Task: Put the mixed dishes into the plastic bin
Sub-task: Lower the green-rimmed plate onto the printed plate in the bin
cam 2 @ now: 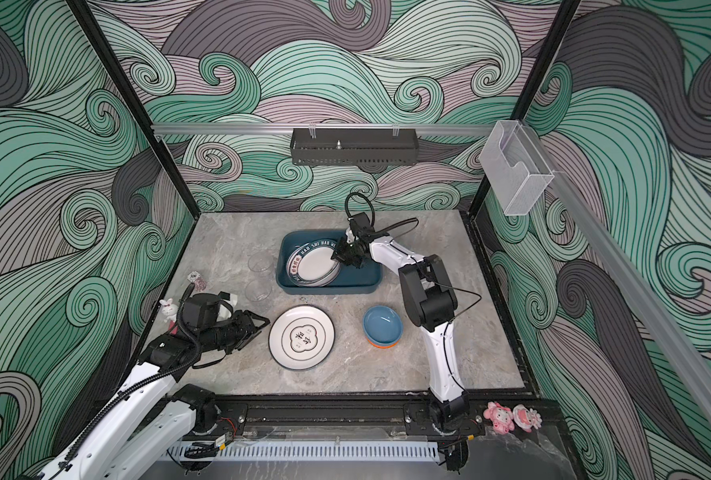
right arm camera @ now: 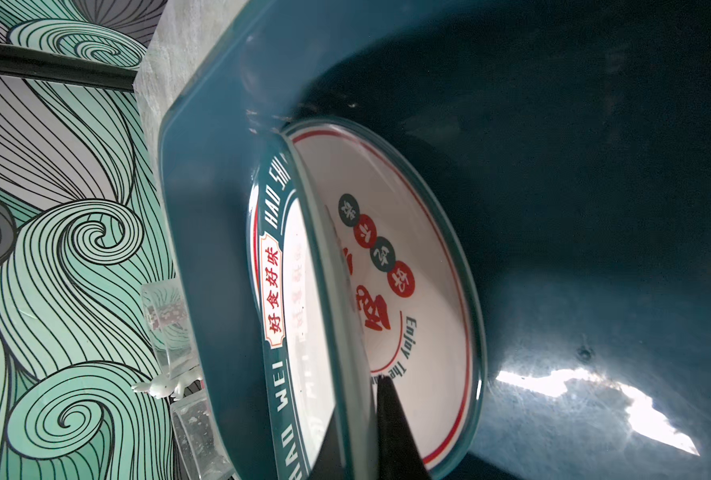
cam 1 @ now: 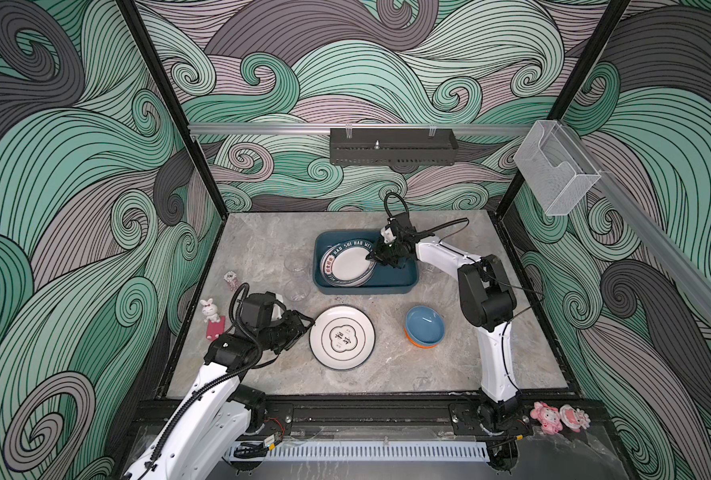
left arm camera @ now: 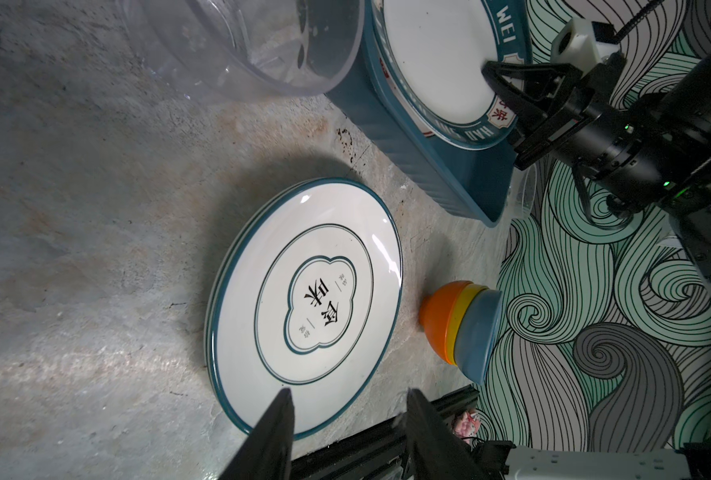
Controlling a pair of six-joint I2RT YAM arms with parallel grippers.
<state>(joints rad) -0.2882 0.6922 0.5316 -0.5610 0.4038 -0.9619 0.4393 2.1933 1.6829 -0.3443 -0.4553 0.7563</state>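
Slotted duct (cam 1: 366,451): front | tabletop (cam 1: 262,249): grey marble, plastic bin (cam 1: 366,286) | walls (cam 1: 387,62): wave mural

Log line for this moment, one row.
right gripper: shut on lettered plate, inside bin | left gripper: open beside table plate | outside bin: bowl stack, tumblers

Both top views are evenly lit from overhead and sharp, with soft shadows on the grey marbled tabletop (cam 1: 262,249) and wide-angle stretching towards the corners. In the left wrist view the white plate with a thin teal rim (left arm camera: 304,286) carries small glints. In the right wrist view, blown-out glare streaks the dim dark teal plastic bin (right arm camera: 595,208), and the near edge of the white plate with a teal lettered rim (right arm camera: 271,291) blurs.
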